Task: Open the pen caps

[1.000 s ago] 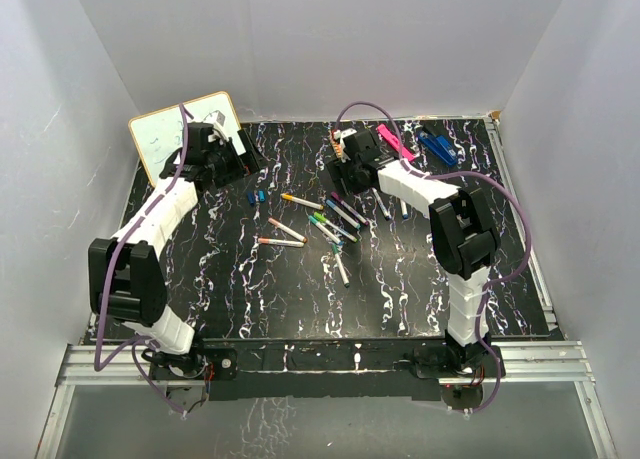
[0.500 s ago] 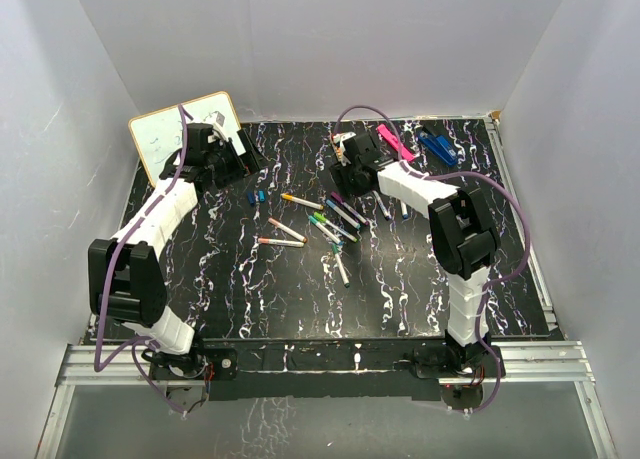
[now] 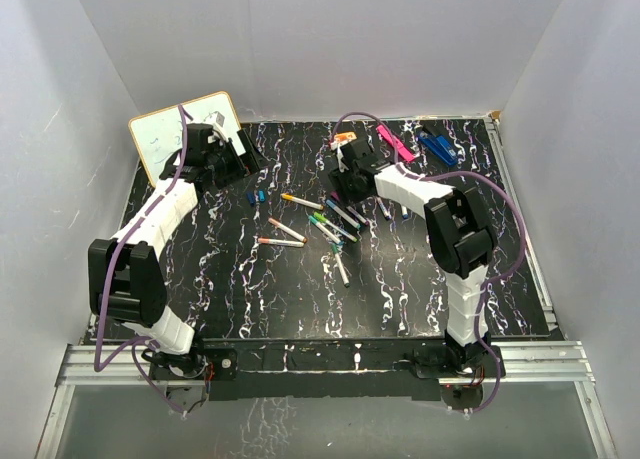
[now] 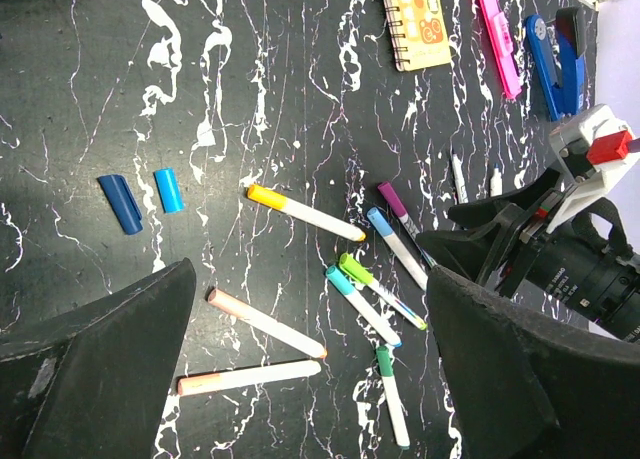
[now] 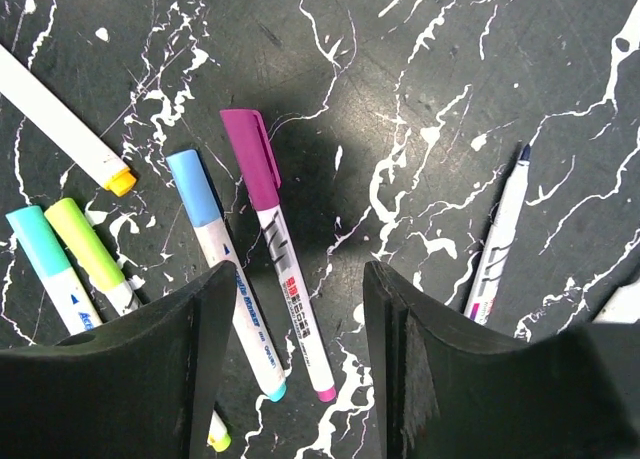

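Observation:
Several capped pens lie mid-table (image 3: 330, 219). In the left wrist view they carry yellow (image 4: 262, 194), magenta (image 4: 390, 194), blue (image 4: 380, 221), green (image 4: 352, 269), teal (image 4: 338, 279) and peach (image 4: 228, 301) pen caps. Two loose blue caps (image 4: 145, 196) lie to the left. My right gripper (image 3: 342, 182) is open and low over the cluster (image 5: 295, 279). The barrel of the magenta-capped pen (image 5: 250, 154) lies between its fingers, and a light-blue-capped pen (image 5: 195, 187) lies beside it. My left gripper (image 3: 245, 157) is open, empty and held high (image 4: 310, 279).
A whiteboard (image 3: 185, 129) leans at the back left. An orange notebook (image 3: 345, 136), a flat pink bar (image 3: 393, 139) and a dark-blue clip object (image 3: 438, 146) lie at the back. An uncapped pen (image 5: 500, 234) lies right of my right gripper.
My right gripper has shifted slightly nearer over the pen cluster, uncovering the orange notebook behind it. The left arm and the pens have not moved.

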You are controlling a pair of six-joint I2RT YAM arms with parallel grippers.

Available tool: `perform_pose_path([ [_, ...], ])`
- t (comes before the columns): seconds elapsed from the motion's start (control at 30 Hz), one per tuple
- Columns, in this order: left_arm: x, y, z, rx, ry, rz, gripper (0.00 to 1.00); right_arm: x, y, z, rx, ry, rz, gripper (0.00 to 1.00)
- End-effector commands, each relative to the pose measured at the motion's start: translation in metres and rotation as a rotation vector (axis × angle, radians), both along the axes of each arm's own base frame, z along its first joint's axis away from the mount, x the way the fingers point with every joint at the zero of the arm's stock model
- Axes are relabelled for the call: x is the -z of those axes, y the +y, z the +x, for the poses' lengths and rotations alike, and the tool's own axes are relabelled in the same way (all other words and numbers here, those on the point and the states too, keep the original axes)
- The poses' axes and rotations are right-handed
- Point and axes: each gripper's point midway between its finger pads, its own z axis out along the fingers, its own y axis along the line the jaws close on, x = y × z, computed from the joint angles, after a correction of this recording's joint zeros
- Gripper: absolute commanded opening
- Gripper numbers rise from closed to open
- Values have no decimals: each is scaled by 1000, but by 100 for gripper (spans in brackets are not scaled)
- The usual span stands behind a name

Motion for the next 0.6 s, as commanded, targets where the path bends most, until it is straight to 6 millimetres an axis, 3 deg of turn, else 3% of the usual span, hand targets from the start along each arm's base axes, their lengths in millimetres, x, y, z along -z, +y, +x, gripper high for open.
perform_pose_path([
  [0.0,-16,2,-4,-1,-38,-12,98,11,4,-1,-15,4,-3,50],
  [0.4,-15,5,-5,-9,-36,-10,99,23,4,0,-6,23,-14,45],
  [0.57,-15,6,-5,-11,-36,-10,99,31,5,-2,-12,47,-15,37],
])
